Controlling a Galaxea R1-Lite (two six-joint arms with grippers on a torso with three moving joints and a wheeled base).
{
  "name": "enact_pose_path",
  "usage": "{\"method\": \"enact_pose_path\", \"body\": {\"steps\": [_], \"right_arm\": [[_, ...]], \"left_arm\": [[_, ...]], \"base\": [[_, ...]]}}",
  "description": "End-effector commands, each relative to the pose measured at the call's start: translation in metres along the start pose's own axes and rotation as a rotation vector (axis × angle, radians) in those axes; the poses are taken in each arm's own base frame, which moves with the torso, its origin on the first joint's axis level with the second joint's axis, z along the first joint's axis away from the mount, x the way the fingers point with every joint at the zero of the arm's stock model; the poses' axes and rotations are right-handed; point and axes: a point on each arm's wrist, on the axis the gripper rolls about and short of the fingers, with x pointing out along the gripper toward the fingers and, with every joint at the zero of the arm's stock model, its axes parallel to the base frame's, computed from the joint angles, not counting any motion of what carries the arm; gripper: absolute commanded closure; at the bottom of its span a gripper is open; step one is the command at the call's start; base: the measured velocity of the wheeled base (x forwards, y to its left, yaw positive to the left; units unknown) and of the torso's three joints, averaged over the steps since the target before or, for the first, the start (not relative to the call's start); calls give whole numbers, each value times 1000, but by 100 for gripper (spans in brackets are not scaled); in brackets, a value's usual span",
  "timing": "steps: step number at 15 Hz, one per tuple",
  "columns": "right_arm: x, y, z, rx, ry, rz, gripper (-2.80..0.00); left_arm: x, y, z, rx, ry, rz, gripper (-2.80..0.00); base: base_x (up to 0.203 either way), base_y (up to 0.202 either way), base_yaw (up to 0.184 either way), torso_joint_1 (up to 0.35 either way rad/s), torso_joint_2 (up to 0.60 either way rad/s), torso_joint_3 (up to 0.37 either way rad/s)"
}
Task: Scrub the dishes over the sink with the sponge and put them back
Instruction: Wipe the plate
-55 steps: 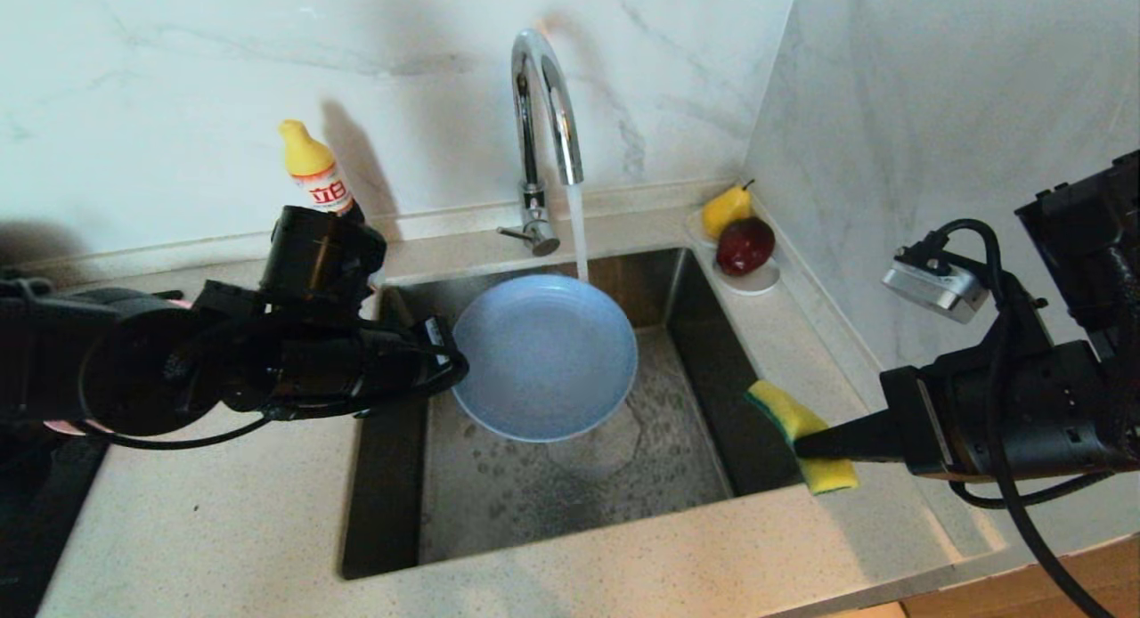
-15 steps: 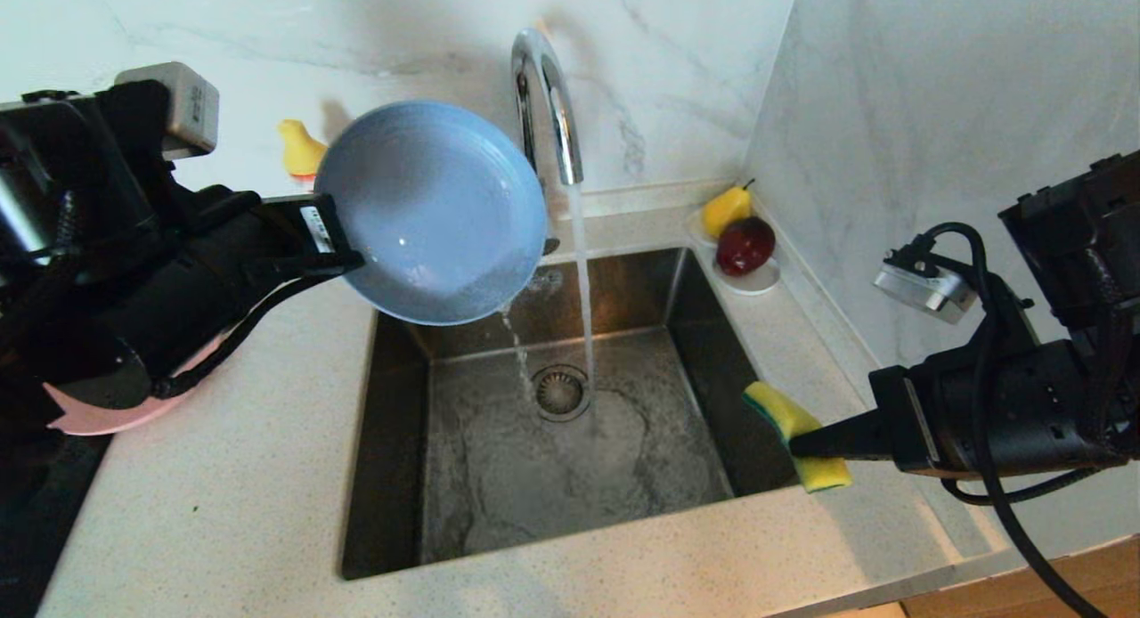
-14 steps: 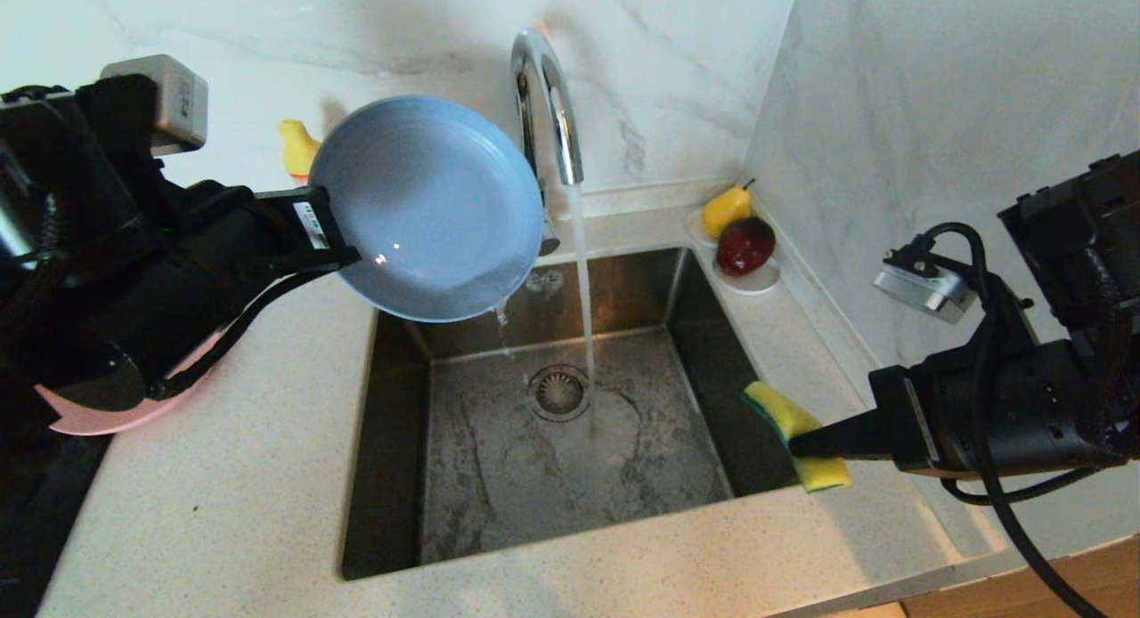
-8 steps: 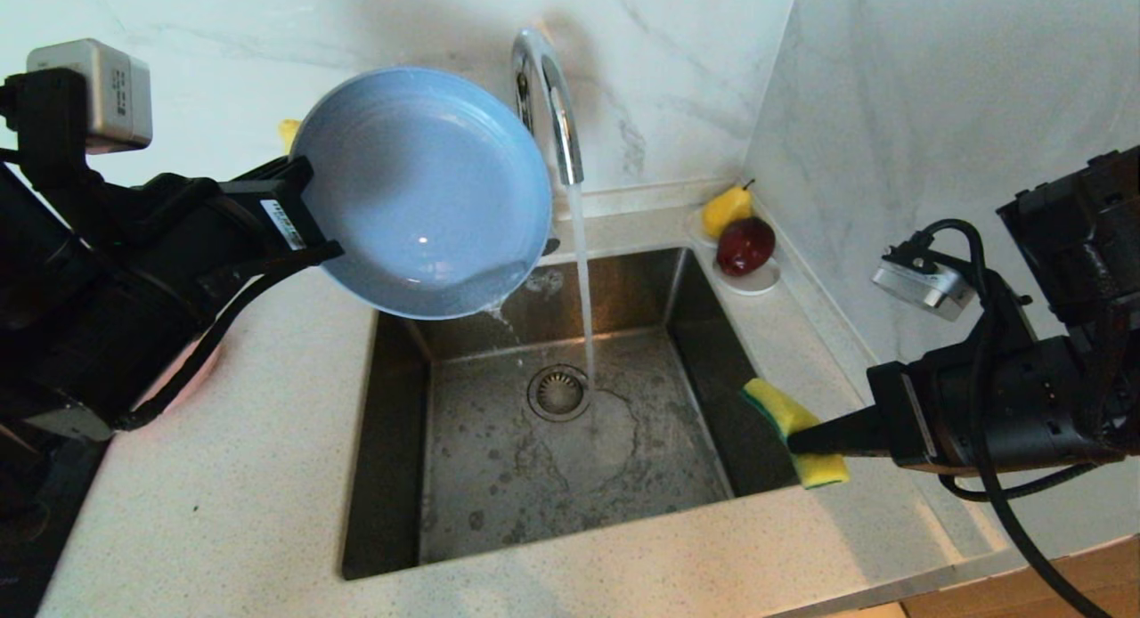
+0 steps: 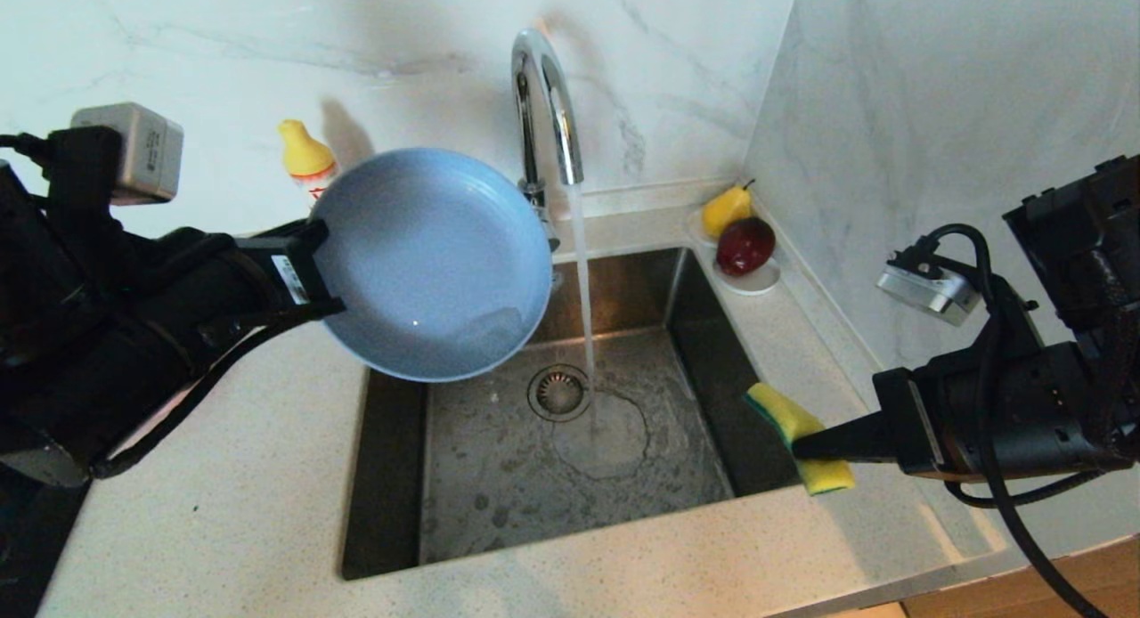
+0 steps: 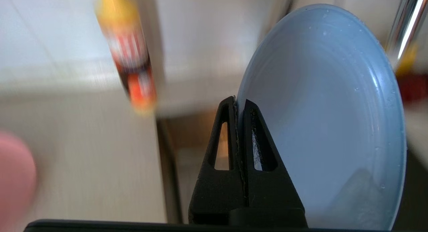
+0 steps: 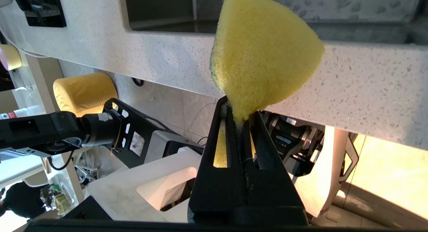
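Left hand [image 5: 313, 275] pinched the blue plate [image 5: 434, 264] by its rim over the sink [image 5: 614, 449], right hand [image 5: 799, 446] clamped the sponge [image 5: 795, 433] (bottle [image 5: 306, 159] label unreadable).

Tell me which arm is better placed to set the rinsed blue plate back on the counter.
Probably left: the left gripper already pinches the light-blue plate by its rim, at the sink's counter side. The right gripper holds the sponge.
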Motion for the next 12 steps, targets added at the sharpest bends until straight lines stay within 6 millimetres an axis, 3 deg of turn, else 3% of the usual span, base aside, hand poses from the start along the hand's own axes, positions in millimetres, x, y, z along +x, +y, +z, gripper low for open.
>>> {"method": "enact_pose_path", "body": {"steps": [1, 3, 6, 12], "right_arm": [[-2, 1, -1, 3, -1, 4, 0], [-2, 1, 0, 1, -3, 5, 0], [-2, 0, -1, 2, 0, 3, 0], [-1, 0, -1, 4, 3, 2, 0]], "left_arm": [[-21, 5, -2, -49, 143, -49, 0], [-35, 6, 0, -131, 244, -121, 0], [-42, 9, -18, -149, 468, -104, 0], [-47, 13, -31, -237, 617, -92, 0]], "base": [[0, 0, 0, 0, 0, 0], [0, 0, 0, 0, 0, 0], [0, 0, 0, 0, 0, 0], [0, 0, 0, 0, 0, 0]]}}
